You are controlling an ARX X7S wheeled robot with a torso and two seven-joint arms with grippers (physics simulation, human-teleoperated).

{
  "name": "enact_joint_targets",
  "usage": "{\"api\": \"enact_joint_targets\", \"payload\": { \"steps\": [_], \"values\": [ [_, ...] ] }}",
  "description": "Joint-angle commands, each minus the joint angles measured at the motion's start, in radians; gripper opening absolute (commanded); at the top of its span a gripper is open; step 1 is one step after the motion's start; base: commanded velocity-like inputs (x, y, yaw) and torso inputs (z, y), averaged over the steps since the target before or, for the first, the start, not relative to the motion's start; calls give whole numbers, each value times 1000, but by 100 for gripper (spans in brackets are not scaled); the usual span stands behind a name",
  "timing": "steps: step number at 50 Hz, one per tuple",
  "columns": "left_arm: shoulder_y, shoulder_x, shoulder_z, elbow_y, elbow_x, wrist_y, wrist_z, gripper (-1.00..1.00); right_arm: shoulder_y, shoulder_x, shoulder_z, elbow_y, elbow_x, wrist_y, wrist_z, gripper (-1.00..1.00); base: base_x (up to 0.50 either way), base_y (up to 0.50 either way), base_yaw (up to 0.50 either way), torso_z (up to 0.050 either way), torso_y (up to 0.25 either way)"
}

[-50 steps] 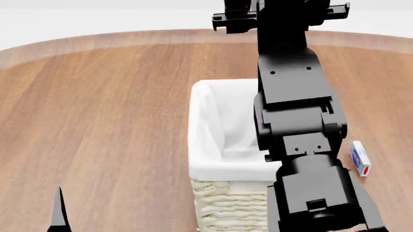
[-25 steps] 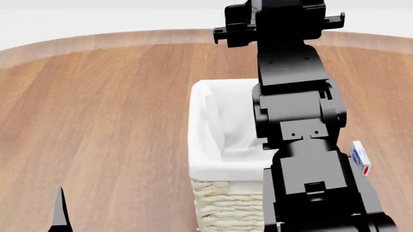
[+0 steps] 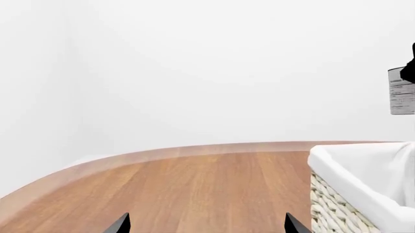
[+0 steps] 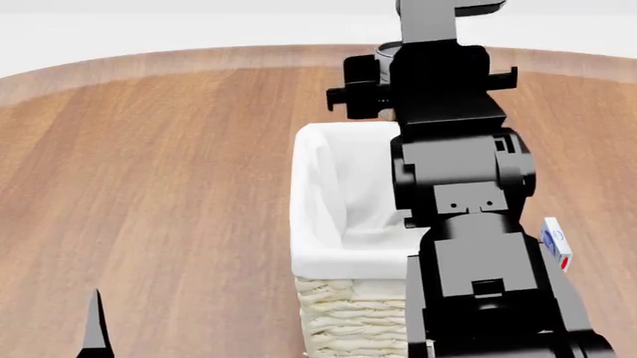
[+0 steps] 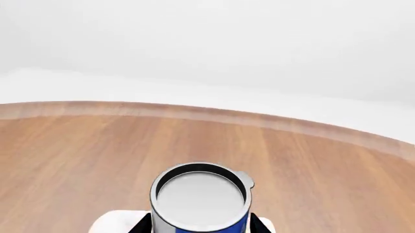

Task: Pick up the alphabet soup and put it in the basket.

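Observation:
The alphabet soup [image 5: 201,199], a can with a white top and blue label, sits between my right gripper's [image 5: 199,226] black fingers, which are shut on its sides. In the head view only a sliver of the can's rim [image 4: 386,51] shows beside my right arm, held in the air above the far end of the basket [image 4: 316,194], which is cream wicker with a white liner. The left wrist view shows the can [image 3: 402,92] hanging above the basket's rim [image 3: 350,184]. My left gripper [image 3: 207,225] is open and empty, low over the wood at the near left, with one fingertip [image 4: 95,328] showing.
The round wooden table's [image 4: 149,164] far edge curves behind the basket. A small white, blue and red box [image 4: 556,242] lies on the wood right of the basket, partly behind my right arm [image 4: 468,224], which covers the basket's right side.
My right arm has drawn back and down toward the basket, bringing the gripper with the can nearer its far end. The left arm has not moved.

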Motion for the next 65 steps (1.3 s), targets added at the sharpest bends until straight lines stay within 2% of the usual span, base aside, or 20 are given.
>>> {"api": "enact_joint_targets", "payload": {
  "steps": [1, 20, 65],
  "values": [
    [0, -2, 2, -8, -4, 6, 0, 100, -1, 1, 49, 0, -47, 83, -43, -100, 0, 0, 0, 0, 0],
    [-4, -1, 11, -27, -7, 16, 0, 100, -73, 10, 106, 0, -79, 120, -64, -100, 0, 0, 0, 0, 1],
    [-4, -11, 21, -36, -11, 29, -10, 100, -182, 19, 120, 0, -85, 101, -78, -100, 0, 0, 0, 0, 1]
  ]
}}
